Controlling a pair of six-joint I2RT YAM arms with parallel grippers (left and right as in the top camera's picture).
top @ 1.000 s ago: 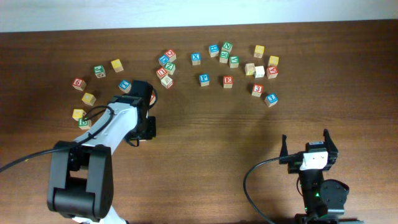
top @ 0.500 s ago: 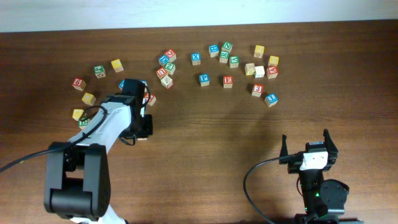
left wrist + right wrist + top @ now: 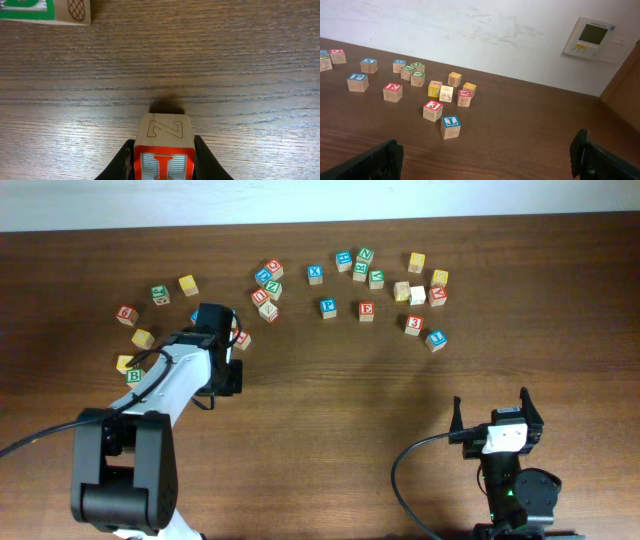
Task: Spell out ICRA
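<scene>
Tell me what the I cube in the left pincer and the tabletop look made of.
I cube: pale, unfinished-looking wood with fine grain showing, a burned or engraved Z outline on one face and a red printed I on another. Table: dark brown with long streaky grain and a slight sheen; it could be solid wood, veneer or laminate, I cannot tell which.

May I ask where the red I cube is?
The I cube sits bottom centre of the left wrist view, in the left gripper; a green-printed cube lies top left.
</scene>
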